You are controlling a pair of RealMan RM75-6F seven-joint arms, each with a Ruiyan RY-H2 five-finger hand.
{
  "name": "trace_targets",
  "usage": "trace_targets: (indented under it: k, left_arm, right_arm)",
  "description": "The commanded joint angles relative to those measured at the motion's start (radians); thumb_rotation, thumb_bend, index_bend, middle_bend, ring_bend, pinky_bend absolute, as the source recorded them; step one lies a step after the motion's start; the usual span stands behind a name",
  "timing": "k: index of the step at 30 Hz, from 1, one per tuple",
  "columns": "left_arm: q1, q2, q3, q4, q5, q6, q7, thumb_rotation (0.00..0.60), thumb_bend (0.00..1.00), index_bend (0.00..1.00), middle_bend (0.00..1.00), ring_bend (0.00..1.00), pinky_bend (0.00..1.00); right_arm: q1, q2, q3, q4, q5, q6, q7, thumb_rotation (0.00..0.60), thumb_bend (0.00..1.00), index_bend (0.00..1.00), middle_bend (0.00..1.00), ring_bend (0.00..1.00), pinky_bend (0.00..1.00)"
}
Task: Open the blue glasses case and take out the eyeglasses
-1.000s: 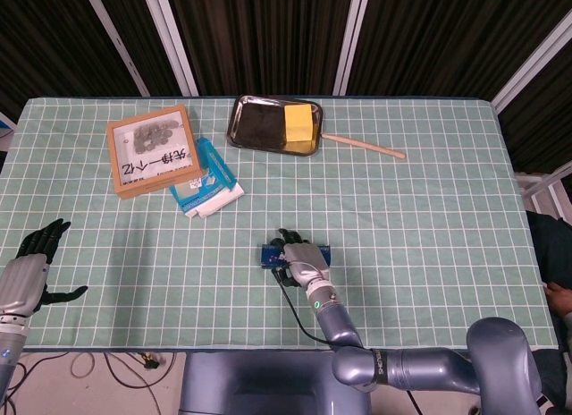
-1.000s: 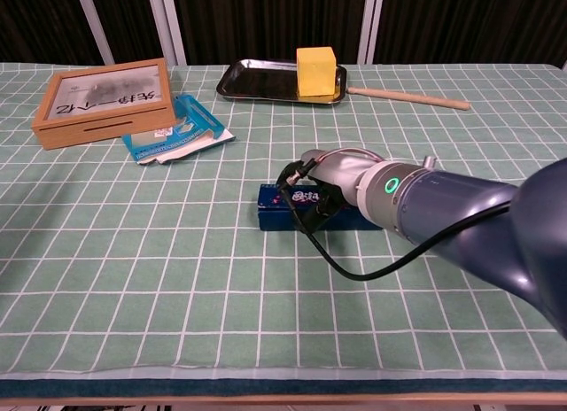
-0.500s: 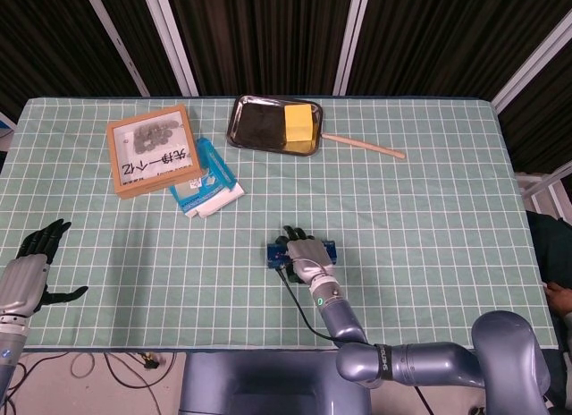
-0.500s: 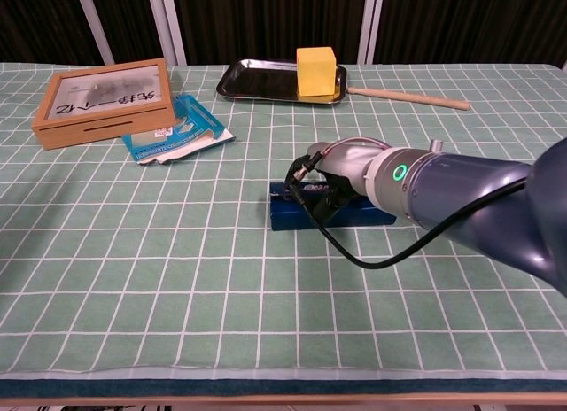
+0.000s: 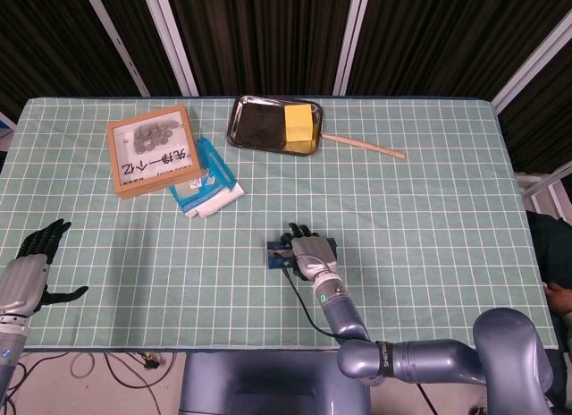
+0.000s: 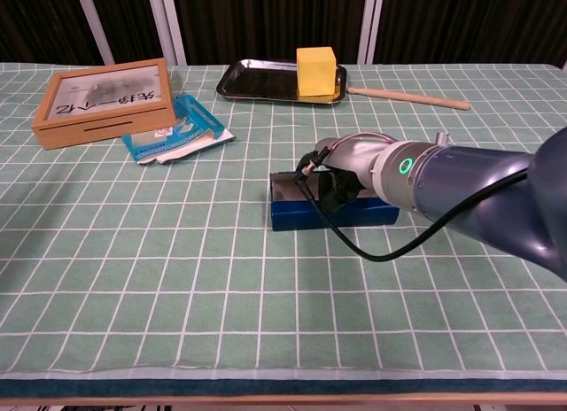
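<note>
The blue glasses case (image 6: 330,214) lies near the table's middle, long side facing me. A dark grey inside surface (image 6: 287,186) shows at its left top, so the lid looks lifted. I cannot make out any eyeglasses. My right hand (image 6: 343,174) rests on top of the case with fingers curled over it, hiding most of the upper side. From the head view, the right hand (image 5: 307,250) covers the case (image 5: 273,253) except its left end. My left hand (image 5: 32,266) hovers open at the table's near left edge, far from the case.
A wooden framed box (image 6: 104,101) and a blue-white packet (image 6: 177,132) sit at the back left. A metal tray (image 6: 241,81) with a yellow block (image 6: 317,71) and a wooden stick (image 6: 407,97) lie at the back. A black cable (image 6: 354,249) loops from the right hand.
The case slid slightly right under my right hand. Its printed blue top is gone from sight and a dark inside surface now shows. The left hand has not moved.
</note>
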Motion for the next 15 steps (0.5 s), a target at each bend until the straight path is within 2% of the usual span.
trace_targets:
  k: [1,9,15]
  left_arm:
    - [0.000,0.000,0.000,0.000,0.000,0.000,0.000,0.600,0.00,0.00,0.00,0.00,0.00]
    - [0.001,0.000,-0.001,0.000,-0.001,0.002,-0.002,0.600,0.00,0.00,0.00,0.00,0.00]
    - [0.002,0.002,-0.003,0.001,-0.001,0.006,-0.006,0.600,0.00,0.00,0.00,0.00,0.00]
  right_arm:
    - [0.003,0.001,-0.002,0.005,0.006,-0.004,-0.002,0.600,1.00,0.21,0.00,0.00,0.20]
    - [0.037,-0.005,0.014,0.060,0.035,-0.025,-0.022,0.600,1.00,0.21,0.00,0.00,0.20]
    - [0.080,-0.011,0.053,0.133,0.068,-0.043,-0.041,0.600,1.00,0.18,0.00,0.00,0.20]
